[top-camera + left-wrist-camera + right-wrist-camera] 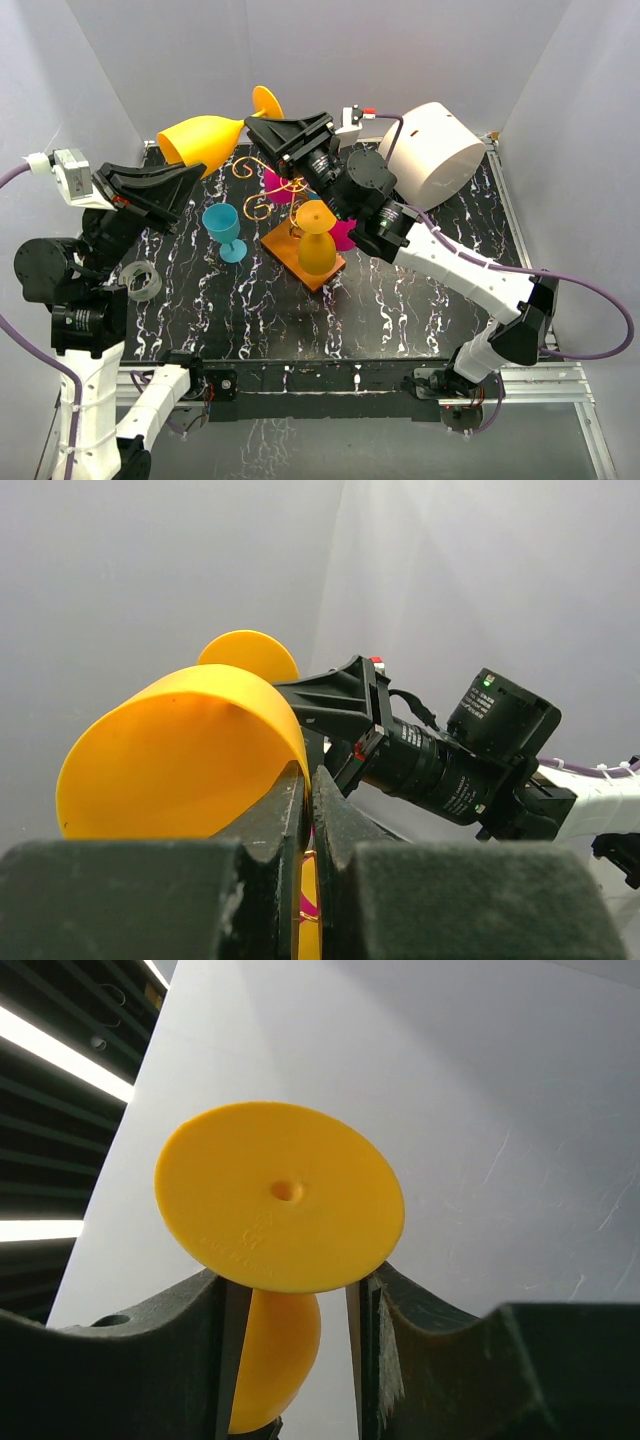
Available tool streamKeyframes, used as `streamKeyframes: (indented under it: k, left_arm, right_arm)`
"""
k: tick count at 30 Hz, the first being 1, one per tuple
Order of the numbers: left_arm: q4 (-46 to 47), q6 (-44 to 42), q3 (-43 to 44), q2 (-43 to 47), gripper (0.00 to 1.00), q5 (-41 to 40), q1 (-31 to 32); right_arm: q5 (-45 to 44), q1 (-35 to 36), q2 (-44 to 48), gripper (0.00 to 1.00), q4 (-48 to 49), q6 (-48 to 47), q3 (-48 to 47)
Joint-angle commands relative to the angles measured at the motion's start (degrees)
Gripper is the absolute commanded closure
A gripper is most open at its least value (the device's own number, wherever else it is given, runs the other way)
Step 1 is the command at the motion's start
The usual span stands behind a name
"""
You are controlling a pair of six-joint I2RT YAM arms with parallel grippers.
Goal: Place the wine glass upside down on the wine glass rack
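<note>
A yellow wine glass (205, 138) hangs on its side above the table's back left, bowl to the left, foot (267, 100) to the right. My left gripper (192, 172) is shut on the bowl's rim; the left wrist view shows the jaws (308, 772) pinching the rim of the bowl (180, 750). My right gripper (258, 124) is at the foot; in the right wrist view the foot disc (280, 1195) sits in front of the open fingertips (290, 1280). The gold wire rack (262, 182) on its orange base (300, 262) stands below, carrying an upside-down orange glass (318, 240).
Magenta glasses (279, 186) hang at the rack. A blue glass (224, 228) stands upright left of the base. A tape roll (141, 280) lies at the left. A large white cylinder (432, 150) lies at the back right.
</note>
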State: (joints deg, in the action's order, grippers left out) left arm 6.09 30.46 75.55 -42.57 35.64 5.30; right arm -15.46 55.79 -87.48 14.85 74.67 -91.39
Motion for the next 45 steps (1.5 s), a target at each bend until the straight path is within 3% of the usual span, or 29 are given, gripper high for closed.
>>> streamKeyframes:
  k: [1, 8, 15, 18, 22, 26, 34, 45]
  left_arm:
    - [2.66, -0.44, -0.95, 0.91, 1.00, 2.87, -0.20]
    - [5.04, -1.92, -3.74, 1.79, 1.00, 5.56, -0.18]
    - [4.63, -3.75, -4.97, 2.93, 1.00, 6.43, -0.20]
    - [3.48, -4.19, -5.00, 3.22, 0.96, 6.31, -0.20]
    - [1.20, -4.52, -5.41, 4.16, 0.69, 4.22, -0.16]
    - [-0.61, -4.62, -5.31, 4.76, 0.55, 2.63, -0.20]
    - [-5.74, -2.77, -3.73, 5.98, 0.43, -2.16, -0.20]
    - [-22.28, 3.45, -0.07, 8.38, 0.39, -8.86, -0.20]
  right_arm:
    - [0.60, 0.05, -0.03, 0.60, 3.08, 1.78, -3.00]
    - [2.43, 0.10, -0.80, 0.63, 5.71, 2.96, -3.15]
    - [2.98, 0.14, -1.07, 0.84, 7.11, 3.62, -2.81]
    - [2.92, 0.15, -0.82, 1.00, 7.96, 3.37, -2.34]
    - [2.23, 0.13, -0.07, 1.00, 9.78, 2.17, -0.84]
    - [0.78, 0.13, 1.80, 1.00, 12.25, 0.66, 1.71]
    - [-1.21, 0.19, 6.35, 1.00, 15.16, -6.54, 6.85]
    - [-4.37, 0.19, 13.75, 1.00, 14.30, -19.33, 13.63]
